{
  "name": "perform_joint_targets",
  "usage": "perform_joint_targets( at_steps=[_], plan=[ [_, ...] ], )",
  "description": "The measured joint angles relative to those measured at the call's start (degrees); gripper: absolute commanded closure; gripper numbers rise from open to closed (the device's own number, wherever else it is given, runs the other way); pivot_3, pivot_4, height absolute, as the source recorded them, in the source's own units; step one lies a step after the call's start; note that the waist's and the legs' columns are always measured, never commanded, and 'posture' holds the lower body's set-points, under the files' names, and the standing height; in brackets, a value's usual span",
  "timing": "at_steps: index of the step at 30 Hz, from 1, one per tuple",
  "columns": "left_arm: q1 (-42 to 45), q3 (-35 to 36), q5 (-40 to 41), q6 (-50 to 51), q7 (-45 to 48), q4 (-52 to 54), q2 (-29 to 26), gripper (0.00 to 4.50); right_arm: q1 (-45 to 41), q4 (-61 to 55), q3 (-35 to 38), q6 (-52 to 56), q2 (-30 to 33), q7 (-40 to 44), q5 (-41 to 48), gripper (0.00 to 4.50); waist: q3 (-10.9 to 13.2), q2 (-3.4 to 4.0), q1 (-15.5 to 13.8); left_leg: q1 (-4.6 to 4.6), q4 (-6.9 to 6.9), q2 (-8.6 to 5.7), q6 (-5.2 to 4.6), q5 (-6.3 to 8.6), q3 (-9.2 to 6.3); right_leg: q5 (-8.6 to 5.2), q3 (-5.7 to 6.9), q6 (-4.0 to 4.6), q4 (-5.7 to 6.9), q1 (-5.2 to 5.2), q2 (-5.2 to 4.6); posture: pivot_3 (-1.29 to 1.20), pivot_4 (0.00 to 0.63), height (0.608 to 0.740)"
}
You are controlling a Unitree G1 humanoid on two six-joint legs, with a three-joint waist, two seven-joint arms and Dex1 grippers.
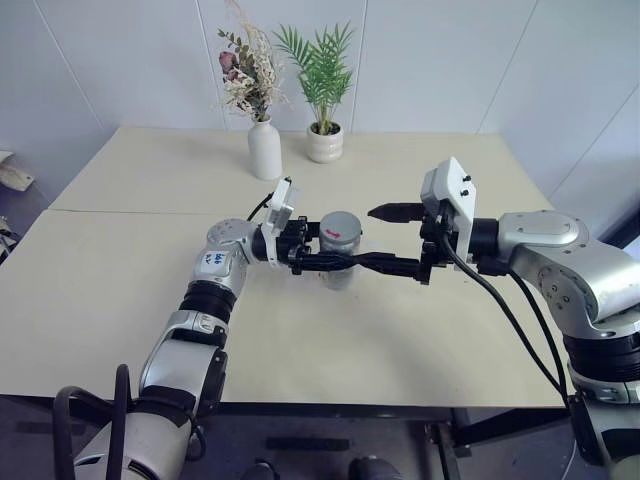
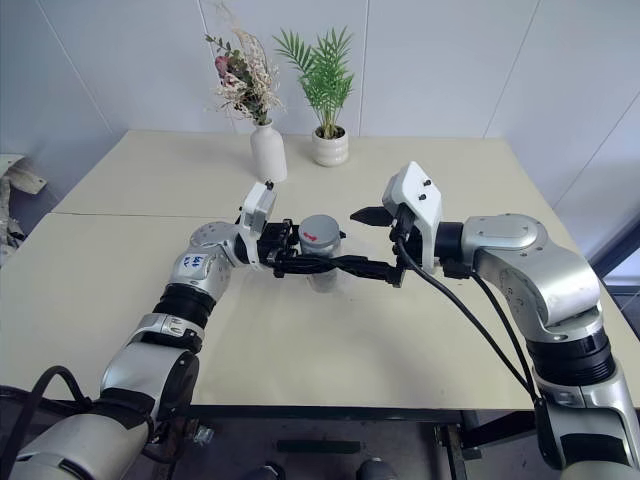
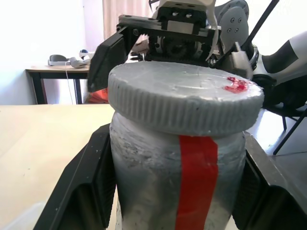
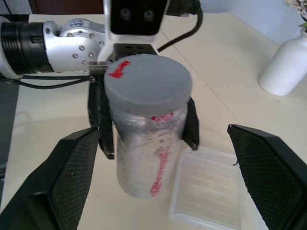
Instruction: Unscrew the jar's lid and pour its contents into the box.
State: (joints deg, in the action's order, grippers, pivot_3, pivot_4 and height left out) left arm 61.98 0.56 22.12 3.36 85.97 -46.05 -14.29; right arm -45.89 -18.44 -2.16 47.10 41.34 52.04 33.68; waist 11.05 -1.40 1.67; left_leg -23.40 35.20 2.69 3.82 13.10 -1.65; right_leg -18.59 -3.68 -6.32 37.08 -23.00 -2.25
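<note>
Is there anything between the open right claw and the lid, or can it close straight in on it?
Nothing visible blocks it. The right claw is open, facing the lid with only free space between. The left claw is shut on the jar below the lid, so the lid's rim is exposed.

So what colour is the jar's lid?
Grey lid with a small red mark; the left wrist view shows it best.

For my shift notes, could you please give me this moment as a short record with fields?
jar: clear, red strip, held upright above the table
lid: grey, red mark, still on the jar
left gripper: shut on the jar's body
right gripper: open, fingers pointing at the jar but short of it, not touching
box: transparent, on the table below the jar
table: beige, with a white vase and a potted plant at its far side
</note>
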Motion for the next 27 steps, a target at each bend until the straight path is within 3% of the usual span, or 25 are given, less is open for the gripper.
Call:
perform_joint_targets(
  at_steps=[27],
  plan=[
    [0.4, 0.0, 0.0, -1.5, 0.0, -1.9, 1.0, 1.9, -5.1, 5.0, -0.8, -0.8, -8.0, -1.8, -0.4, 0.02, 0.0, 0.0, 0.0, -0.01, 0.03, 0.0, -0.01, 0.0, 0.0, 0.0, 0.0, 0.0, 0.03, 0.0, 0.0, 0.0, 0.15, 0.74]
  ],
)
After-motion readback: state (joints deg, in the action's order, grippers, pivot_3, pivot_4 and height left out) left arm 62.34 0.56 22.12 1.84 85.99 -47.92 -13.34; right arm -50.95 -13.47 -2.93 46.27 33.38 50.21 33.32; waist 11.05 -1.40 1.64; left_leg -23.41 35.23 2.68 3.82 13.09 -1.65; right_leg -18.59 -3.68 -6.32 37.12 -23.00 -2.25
